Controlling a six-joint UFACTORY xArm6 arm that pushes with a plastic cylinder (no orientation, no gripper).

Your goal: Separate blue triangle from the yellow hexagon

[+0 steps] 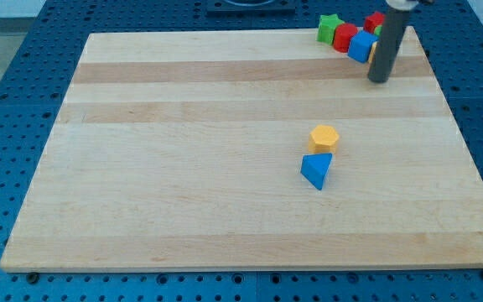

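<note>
Pale wooden board (225,168) filling most of the frame, laid on a blue perforated table (7,101) that shows around its edges. Dark rod (388,42) coming down from the top right of the frame, slightly tilted, with my tip (379,80) resting on the board near its upper right corner; no gripper on this arm, so no jaws to report as spread or pressed. Cluster of blocks at the upper right, just left of and behind the rod: green star (329,28), red block (345,37), blue block (361,46), a second red block (374,20) partly hidden, shapes of these last three hard to tell. Right of centre, well apart from my tip and below-left of it, yellow hexagon (324,137) sitting just above blue triangle (316,169), the two touching or very nearly so.
</note>
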